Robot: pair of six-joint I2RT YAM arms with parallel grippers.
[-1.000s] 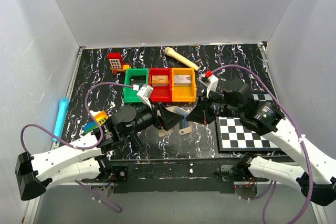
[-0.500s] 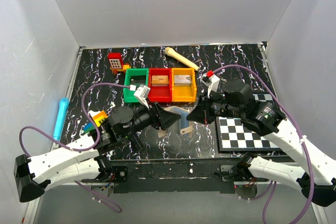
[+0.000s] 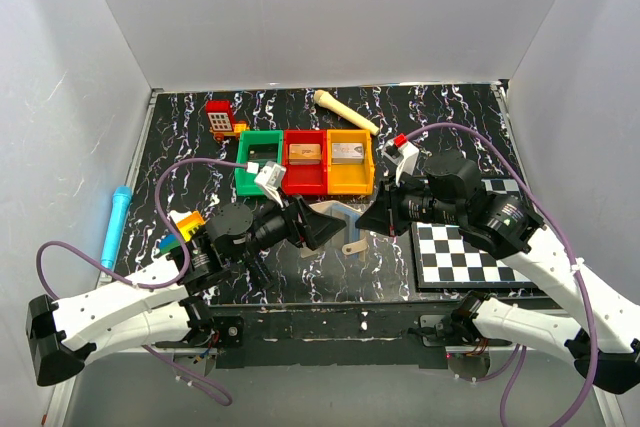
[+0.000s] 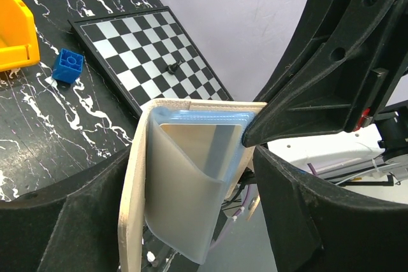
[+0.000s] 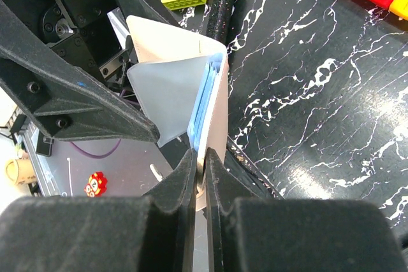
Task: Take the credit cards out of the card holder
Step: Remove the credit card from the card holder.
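Observation:
The card holder (image 3: pixel 336 215) hangs above the table's middle, between my two grippers, folded open in a V. Its tan flap (image 4: pixel 132 208) and pale grey pocket lining (image 4: pixel 185 195) fill the left wrist view. Blue credit cards (image 5: pixel 203 109) show edge-on in the pocket of the other flap, and their blue edge (image 4: pixel 204 116) also shows in the left wrist view. My right gripper (image 5: pixel 199 157) is shut on that flap's lower edge. My left gripper (image 4: pixel 191 221) stands open with a finger either side of the holder; the right finger (image 4: pixel 299 208) is apart from it.
Green (image 3: pixel 243 162), red (image 3: pixel 305 179) and yellow (image 3: pixel 348 183) bins sit behind the grippers. A chequered board (image 3: pixel 470 252) lies at right, with a blue brick (image 4: pixel 67 66) beside it. A blue microphone (image 3: pixel 115 219) and toy bricks (image 3: pixel 185 227) lie at left.
My left gripper stayed open around the holder, and the left arm drew back slightly to the left. The right gripper kept its hold.

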